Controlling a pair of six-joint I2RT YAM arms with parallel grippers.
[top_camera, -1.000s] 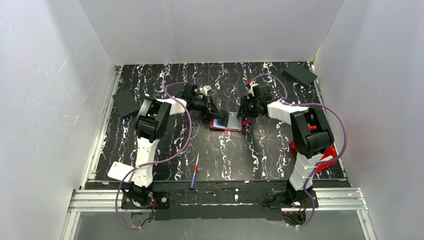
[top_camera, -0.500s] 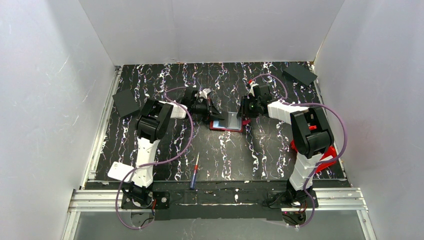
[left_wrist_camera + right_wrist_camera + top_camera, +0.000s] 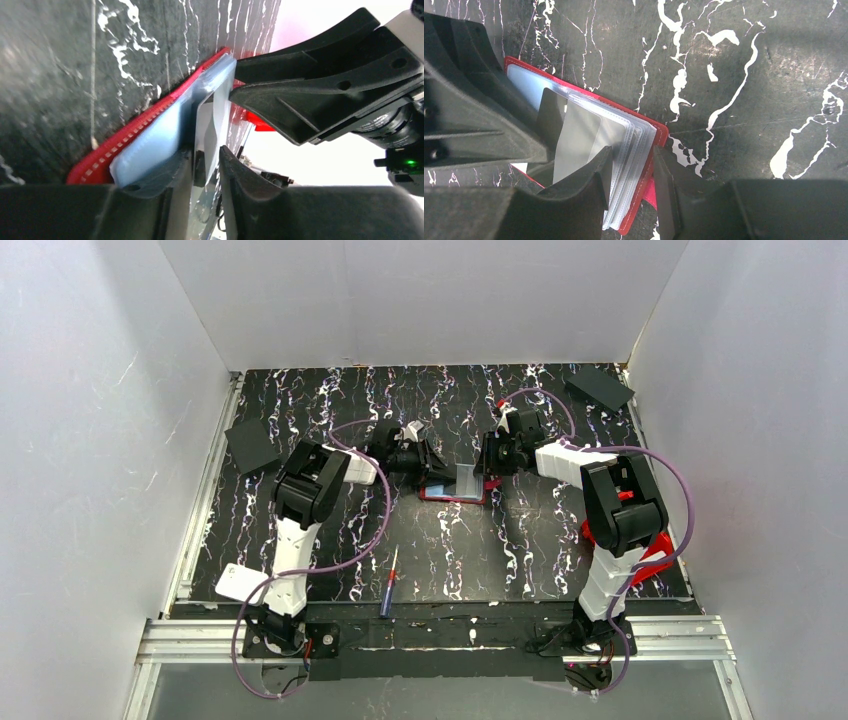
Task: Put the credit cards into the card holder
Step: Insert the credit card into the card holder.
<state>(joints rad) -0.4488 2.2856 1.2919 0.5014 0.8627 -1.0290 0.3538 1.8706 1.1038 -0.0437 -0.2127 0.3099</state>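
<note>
The red card holder (image 3: pixel 448 492) lies open on the marbled table between my two grippers. My right gripper (image 3: pixel 489 466) is part open at its right edge, with the red cover (image 3: pixel 658 136) and the stack of clear sleeves between the fingers (image 3: pixel 631 152). One sleeve stands up with a grey credit card (image 3: pixel 578 134) partly in it. My left gripper (image 3: pixel 431 466) is at that card's outer end. In the left wrist view the credit card (image 3: pixel 206 127) lies between the jaws (image 3: pixel 206 154), which stand slightly apart. The pale inner pocket and red edge (image 3: pixel 150 119) lie to the left.
A blue and red pen (image 3: pixel 389 589) lies near the front edge. Black flat squares sit at the left (image 3: pixel 250 445) and the back right (image 3: pixel 600 387). A white card (image 3: pixel 236 582) lies front left. A red bin (image 3: pixel 655 552) shows behind the right arm.
The left gripper has moved a little, and its jaws have parted slightly around the card. The right gripper has kept its hold and not moved.
</note>
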